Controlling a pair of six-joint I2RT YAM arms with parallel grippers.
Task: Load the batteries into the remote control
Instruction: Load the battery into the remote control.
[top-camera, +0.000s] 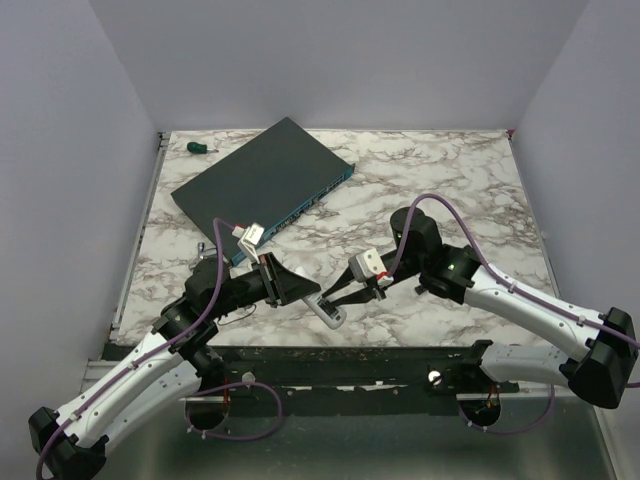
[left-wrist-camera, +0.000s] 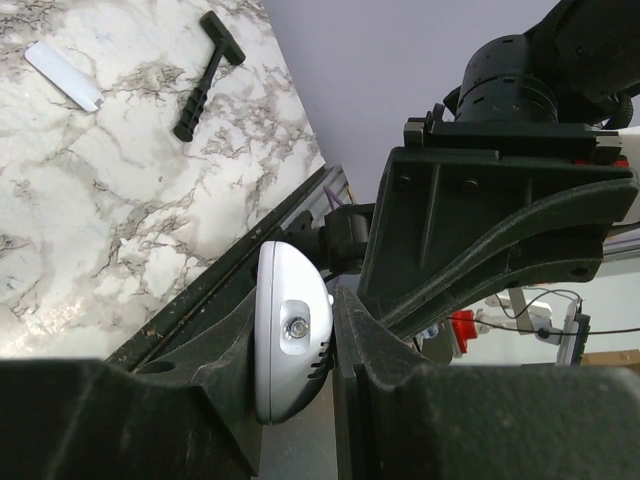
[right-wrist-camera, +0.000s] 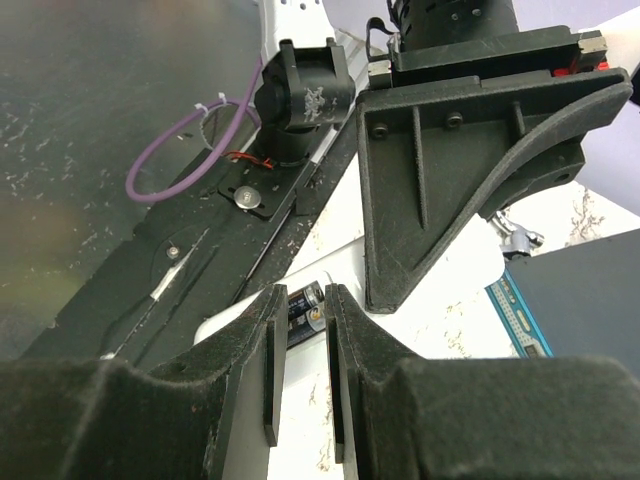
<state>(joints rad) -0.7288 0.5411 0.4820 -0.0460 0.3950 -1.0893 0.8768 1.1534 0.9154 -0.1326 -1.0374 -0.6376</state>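
Note:
The white remote control (top-camera: 332, 314) hangs well above the table's near edge, with my left gripper (top-camera: 298, 289) shut on it. In the left wrist view its rounded end with a small clear bulb (left-wrist-camera: 290, 360) sits clamped between the fingers of that gripper (left-wrist-camera: 292, 310). My right gripper (top-camera: 334, 297) points at the remote from the right. Its jaws (right-wrist-camera: 302, 296) stand a narrow gap apart with nothing between the pads. Just past its tips, two dark batteries (right-wrist-camera: 306, 312) lie side by side in the remote's (right-wrist-camera: 345, 270) open compartment.
A large flat dark network box (top-camera: 262, 180) lies diagonally at the back left. A green-handled screwdriver (top-camera: 201, 147) lies behind it. A black tool (left-wrist-camera: 208, 75) and a white flat strip (left-wrist-camera: 63, 75) lie on the marble. The metal rail of the table (top-camera: 330, 352) runs below the grippers.

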